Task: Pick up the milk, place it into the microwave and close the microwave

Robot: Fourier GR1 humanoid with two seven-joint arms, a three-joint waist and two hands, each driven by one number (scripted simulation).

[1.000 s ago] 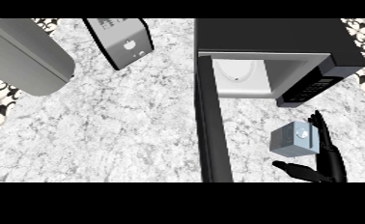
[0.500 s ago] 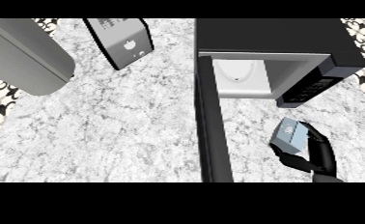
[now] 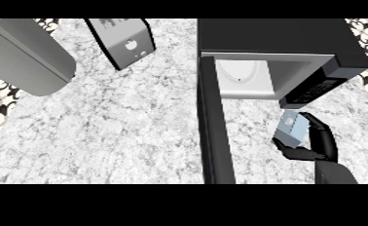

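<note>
1. The right hand (image 3: pixel 315 144) enters at the lower edge, just in front of the microwave (image 3: pixel 277 37) and to the right of its door (image 3: pixel 214 122). Its fingers and thumb are curled round the milk (image 3: pixel 292 128), holding it.
2. The milk is a small blue-grey carton. It sits tilted in the right hand, directly in front of the microwave's control panel (image 3: pixel 316 89) and just below it in the head view. Whether the carton touches the desk (image 3: pixel 129 127) cannot be told.
3. The microwave door stands open. It shows as a long dark slab running from the microwave's left front corner toward the lower edge.
4. The microwave cavity (image 3: pixel 248 76) is open to view between the door and the control panel. A pale round turntable (image 3: pixel 237 73) lies inside it.
5. The microwave body is black and stands on the marbled desk.
6. A grey box with a dark edge and light markings (image 3: pixel 123 42) stands tilted on the desk, well to the left of the microwave.
7. A large grey rounded object (image 3: pixel 28 59) lies farther left of the microwave, at the left edge.
</note>
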